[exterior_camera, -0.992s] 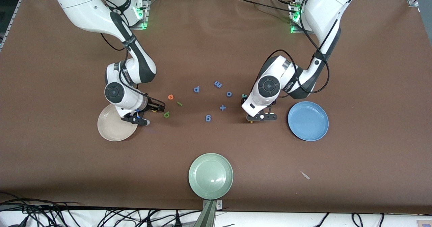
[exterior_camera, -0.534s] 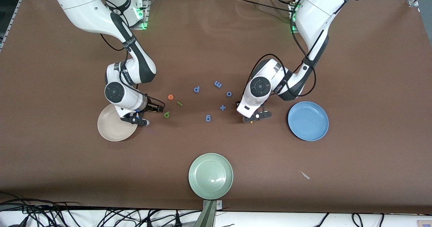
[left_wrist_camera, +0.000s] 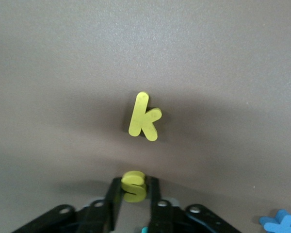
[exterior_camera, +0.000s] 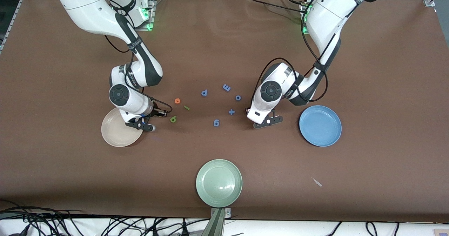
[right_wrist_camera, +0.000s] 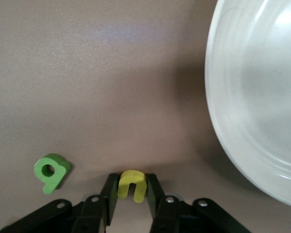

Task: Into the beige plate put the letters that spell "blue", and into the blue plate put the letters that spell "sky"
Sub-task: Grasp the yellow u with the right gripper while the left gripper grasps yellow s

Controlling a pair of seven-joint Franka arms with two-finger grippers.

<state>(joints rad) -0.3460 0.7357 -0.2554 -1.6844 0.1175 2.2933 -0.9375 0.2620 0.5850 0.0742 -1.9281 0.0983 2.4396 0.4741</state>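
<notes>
Now: small yellow foam "s" [left_wrist_camera: 134,186] pinched between the closed black fingers [left_wrist_camera: 113,201] of the left gripper [left_wrist_camera: 135,194], low at the brown worktop [exterior_camera: 224,36] between the loose blue letters and the round medium-blue plate [exterior_camera: 320,125]. Yellow foam "k" [left_wrist_camera: 144,117] flat on the worktop just beside that gripper, apart from it. Teal "y" only just visible between the left gripper's fingers. Blue plate well clear of the left gripper [exterior_camera: 265,121], toward the left arm's end, nothing in it.

Likewise, small yellow foam "u" [right_wrist_camera: 131,184] clamped between the shut fingers [right_wrist_camera: 110,196] of the right gripper [right_wrist_camera: 132,191], low at the worktop just beside the rim of the round cream-beige plate [exterior_camera: 117,132]. Green foam "b" [exterior_camera: 173,119] flat nearby, apart from the right gripper [exterior_camera: 154,118]. Orange foam "e" [exterior_camera: 177,101] and thin green bar "l" [exterior_camera: 186,107] a little farther from the front camera than the "b". Beige plate holding no letters.

Between the two grippers, several all-blue foam letters [exterior_camera: 216,123] scattered mid-worktop. Pale green round plate [exterior_camera: 219,183] nearest the front camera, well apart from everything else.
</notes>
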